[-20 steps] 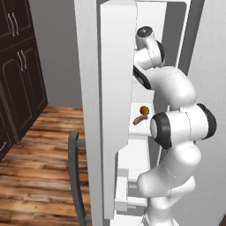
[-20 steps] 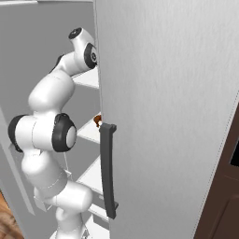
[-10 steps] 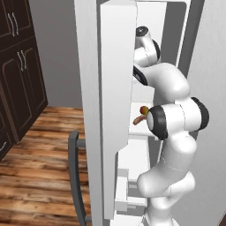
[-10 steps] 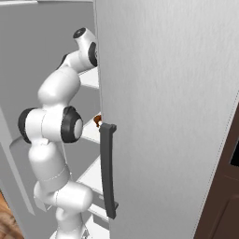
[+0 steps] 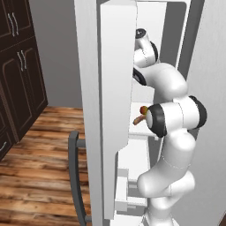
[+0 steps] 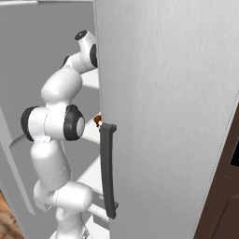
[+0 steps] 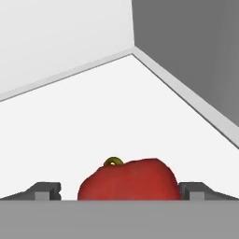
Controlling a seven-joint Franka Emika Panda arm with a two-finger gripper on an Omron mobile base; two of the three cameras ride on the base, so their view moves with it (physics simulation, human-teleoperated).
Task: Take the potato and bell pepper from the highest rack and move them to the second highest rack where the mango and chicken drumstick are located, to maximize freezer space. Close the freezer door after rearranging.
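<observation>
The pincer [image 7: 119, 190] stands wide open with one tip on either side of the bell pepper [image 7: 129, 179], the right tip right up against it and a gap only at the left. The pepper probably handles as a light, firm, hollow thing with a slick skin, so a hold across its broad middle looks safer than one near the stem, where it could squirt free. It is glossy red, rounded and lumpy-shouldered with a short curled olive stem, sitting on the white freezer rack [image 7: 93, 121] well out from the rack's back corner.
</observation>
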